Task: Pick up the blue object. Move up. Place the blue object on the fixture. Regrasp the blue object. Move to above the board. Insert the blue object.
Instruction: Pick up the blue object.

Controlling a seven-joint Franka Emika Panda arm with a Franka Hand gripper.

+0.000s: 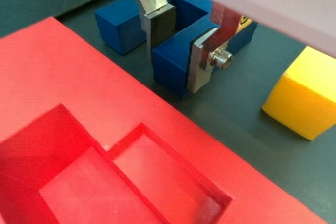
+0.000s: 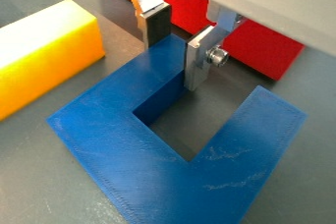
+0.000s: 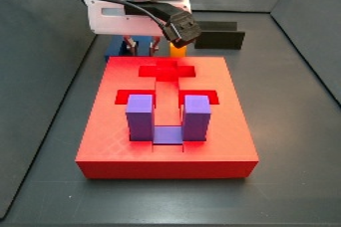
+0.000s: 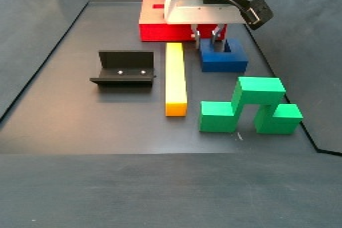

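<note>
Gripper [image 2: 178,43]: hanging low over the blue object [image 2: 184,144], its silver fingers [image 2: 202,59] closed with one prong between the pads; one finger is reaching into the square notch, the other is standing by the outer side of the block, in both wrist views [image 1: 184,39].
Blue object: lying flat on the dark surface [image 4: 134,122], just beside the edge of the board [image 1: 79,120], prongs pointing toward the board.
Board: red slab carrying a purple U-shaped block [image 3: 167,114] upright in a recess.
Yellow bar [image 4: 174,78]: lying near the blue object, alongside it.
Fixture [image 4: 123,69]: standing well apart, beyond the yellow bar.
Green block [image 4: 249,105]: sitting near the blue object
</note>
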